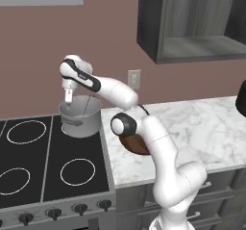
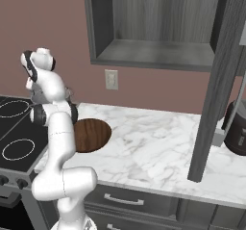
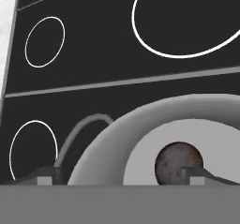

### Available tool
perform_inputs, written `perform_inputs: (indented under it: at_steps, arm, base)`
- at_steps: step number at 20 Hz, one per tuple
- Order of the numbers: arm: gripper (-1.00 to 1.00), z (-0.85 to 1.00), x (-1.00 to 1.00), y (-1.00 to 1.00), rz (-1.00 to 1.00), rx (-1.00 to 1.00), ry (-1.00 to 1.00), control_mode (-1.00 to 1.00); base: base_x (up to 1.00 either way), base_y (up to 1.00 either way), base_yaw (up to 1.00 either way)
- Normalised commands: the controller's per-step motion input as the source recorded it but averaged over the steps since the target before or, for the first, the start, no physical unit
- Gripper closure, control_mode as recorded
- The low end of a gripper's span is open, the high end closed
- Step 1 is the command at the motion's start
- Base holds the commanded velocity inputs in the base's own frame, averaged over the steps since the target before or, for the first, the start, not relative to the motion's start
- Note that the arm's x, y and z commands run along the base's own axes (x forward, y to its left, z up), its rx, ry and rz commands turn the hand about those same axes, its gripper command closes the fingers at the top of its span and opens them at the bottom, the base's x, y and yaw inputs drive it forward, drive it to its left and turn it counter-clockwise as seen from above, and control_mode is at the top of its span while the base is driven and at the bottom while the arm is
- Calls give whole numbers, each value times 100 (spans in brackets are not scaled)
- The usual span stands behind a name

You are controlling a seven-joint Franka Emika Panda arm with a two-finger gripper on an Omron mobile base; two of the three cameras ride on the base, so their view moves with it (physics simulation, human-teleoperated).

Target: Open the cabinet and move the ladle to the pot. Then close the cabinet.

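A: Where's the ladle [image 3: 178, 163]?

B: In the pot [image 1: 80, 118]. Looking down from the hand's camera, its round brown bowl lies on the pot's floor. From the left base view, the thin dark handle leans up against the inside of the pot wall toward the rim.

A: And the pot?

B: It stands on the black stove [image 1: 29, 161], at the back right corner, right beside the edge of the marble desk [image 1: 202, 133].

A: What is the hand doing?

B: The hand [image 1: 68, 97] hangs just above the pot's left rim, pointing down. Its fingers stand wide apart, one over the pot's inside and the other outside the wall, and nothing is between them. It is not touching the ladle.

A: The cabinet?

B: The cabinet [image 2: 158, 27] on the wall is open. Its door [image 2: 218, 84] swings out toward the room on the right side, with the silver bar handle [image 2: 238, 60] along its edge. The shelf inside looks bare from both base views.

A: Anything else on the desk?

B: A round brown wooden disc [image 2: 91, 135] lies flat near the stove edge, partly behind the arm. A dark rounded appliance [image 2: 238, 128] sits far right, past the door. A wall socket [image 2: 111, 79] is on the pink wall under the cabinet, and grey drawers [image 2: 125, 202] run beneath the desk.
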Motion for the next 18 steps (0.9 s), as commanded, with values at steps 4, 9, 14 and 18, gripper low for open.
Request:
perform_inputs:
  at_steps: [4, 9, 14, 18]
  arm:
    - [-100, 52, -39, -5, -1, -3, -14, -100]
    - [-100, 24, -54, -19, -3, 0, -13, -100]
    - [-100, 0, -70, -39, -4, 0, -18, -100]
    - [-100, 0, -81, -46, -7, 0, -17, -100]
  base:
    - [0, 0, 0]
    - [0, 0, 0]
    - [0, 0, 0]
    - [0, 0, 0]
